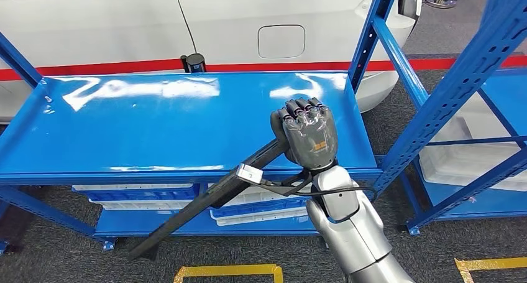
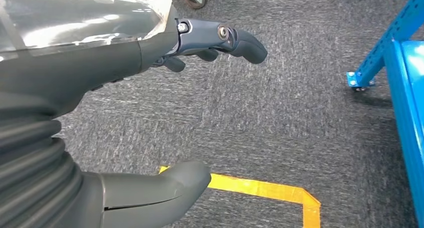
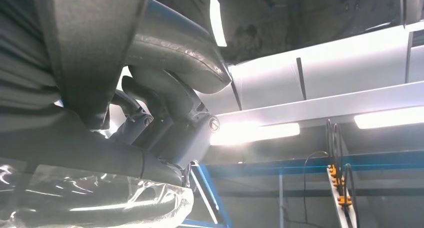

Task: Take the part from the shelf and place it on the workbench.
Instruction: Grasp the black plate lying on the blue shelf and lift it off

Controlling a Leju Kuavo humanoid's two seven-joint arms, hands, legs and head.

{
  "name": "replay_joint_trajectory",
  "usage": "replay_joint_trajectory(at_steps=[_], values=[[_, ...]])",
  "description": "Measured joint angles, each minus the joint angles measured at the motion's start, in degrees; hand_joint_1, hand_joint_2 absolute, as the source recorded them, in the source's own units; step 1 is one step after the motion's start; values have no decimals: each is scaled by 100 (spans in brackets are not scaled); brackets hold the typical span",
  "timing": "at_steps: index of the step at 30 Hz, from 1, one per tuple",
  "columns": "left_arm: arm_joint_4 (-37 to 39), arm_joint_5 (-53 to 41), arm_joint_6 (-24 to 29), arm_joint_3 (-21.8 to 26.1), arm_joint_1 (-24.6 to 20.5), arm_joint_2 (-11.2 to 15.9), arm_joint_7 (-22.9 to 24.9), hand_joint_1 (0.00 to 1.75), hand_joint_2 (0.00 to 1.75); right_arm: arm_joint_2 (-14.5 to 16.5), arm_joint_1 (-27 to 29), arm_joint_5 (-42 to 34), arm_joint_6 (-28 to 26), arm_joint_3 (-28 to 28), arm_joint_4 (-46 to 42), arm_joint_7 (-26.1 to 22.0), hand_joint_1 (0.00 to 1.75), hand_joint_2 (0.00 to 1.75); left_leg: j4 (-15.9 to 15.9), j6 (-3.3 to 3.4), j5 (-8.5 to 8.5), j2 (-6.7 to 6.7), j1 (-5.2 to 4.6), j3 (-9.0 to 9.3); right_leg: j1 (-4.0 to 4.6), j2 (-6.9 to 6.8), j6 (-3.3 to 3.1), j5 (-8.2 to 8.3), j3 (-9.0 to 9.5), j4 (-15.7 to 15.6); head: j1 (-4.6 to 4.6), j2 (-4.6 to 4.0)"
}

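Right hand is raised over the front right part of the blue shelf, fingers wrapped tight around the upper end of a long dark part. The part is a flat black strip; it slants down from the hand, crosses the shelf's front edge and its lower end hangs out in front of the shelf, above the grey carpet. A small white wrist camera sits in front of the part just below the hand, right at the shelf's front edge. A thin black cable loops beside the wrist. In the right wrist view the hand shows closed, fingers curled around the dark strip, ceiling lights behind.

Left hand hangs over the carpet, holding nothing, thumb and fingers spread apart. Yellow floor tape lies on the carpet under it, and a blue shelf foot is near.

Behind the shelf stands a white car with a fuel flap, and a red belt runs in front of it. A small black cylinder stands at the shelf's back edge. White trays sit on the lower level under the shelf top. A second blue rack stands to the right of the shelf, with a white tray low in it. Yellow tape marks the carpet in front of the shelf.
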Motion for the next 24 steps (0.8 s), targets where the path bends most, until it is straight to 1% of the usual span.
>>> replay_joint_trajectory(at_steps=[9, 24], values=[[-37, -259, 0, 211, -1, -33, 75, 0, 175, -95, 8, -40, -27, -4, -71, -11, 175, 175, 0, 0, 0, 0, 0, -1, 0, 0, 0, 0, 0, 0, -1, -1], [-39, -384, -16, 380, -4, -48, 53, 0, 175, -113, 12, -40, -29, -2, -73, -12, 175, 175, 0, 0, 0, -1, -1, -1, -1, 0, 0, 0, 0, 0, -1, -1]])
